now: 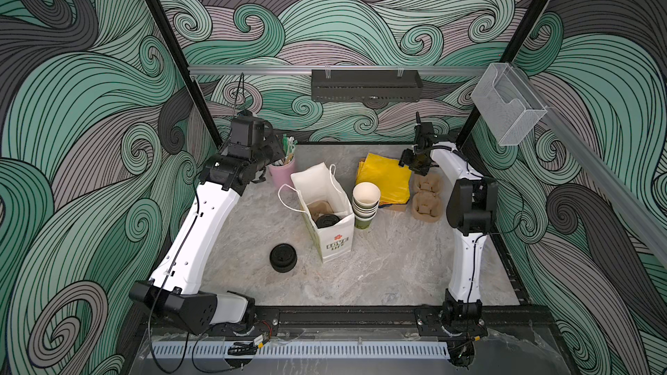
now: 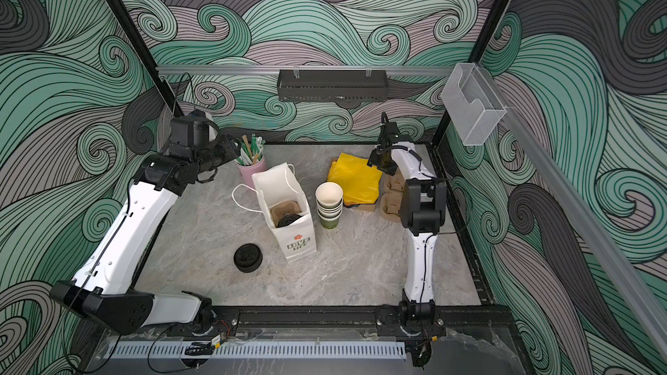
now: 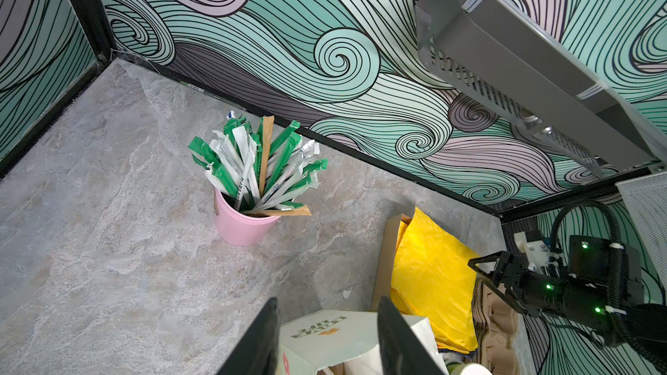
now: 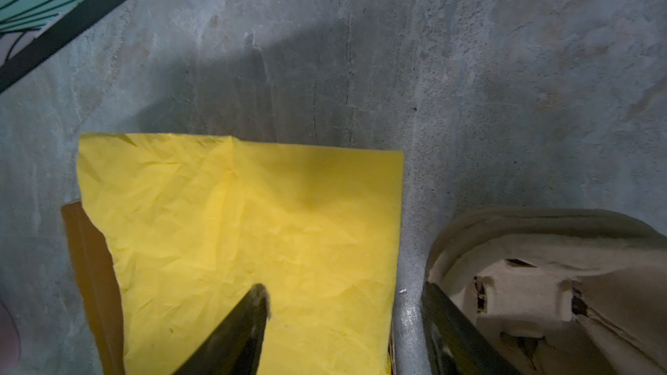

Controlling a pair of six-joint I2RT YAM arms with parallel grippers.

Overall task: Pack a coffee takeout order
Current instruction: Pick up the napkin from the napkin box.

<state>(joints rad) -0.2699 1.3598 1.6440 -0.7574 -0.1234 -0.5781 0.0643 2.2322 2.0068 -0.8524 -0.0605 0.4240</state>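
Paper bag [image 1: 334, 239] stands upright and open near the middle of the tabletop [image 1: 379, 275]. Inside it sits the carrier [image 2: 285, 207], and in the carrier's nearer pocket is a cup [image 1: 327, 220], of which I see only the black lid.

The yellow sheet [image 4: 252, 211] lies on top of a pile of the same toward the far right corner, over a brown card [image 4: 90, 265]. Spare carriers [image 1: 427, 196] are stacked just beside it along the right edge.

My right end effector [image 4: 343, 287] hangs over the gap between the two, released and empty. One finger is above the sheet and the other is above the rim of the top spare carrier. Whether either touches, I cannot tell.

My left end effector [image 3: 326, 303] hovers toward the far left corner, near the bag's far side, also released, with nothing between its fingers. A pink pot [image 3: 242, 225] of wrapped straws stands by the far edge close to it.

A stack of open cups [image 1: 365, 203] stands just beside the bag's right side. A stack of lids [image 1: 283, 257] sits off the bag's front left corner.
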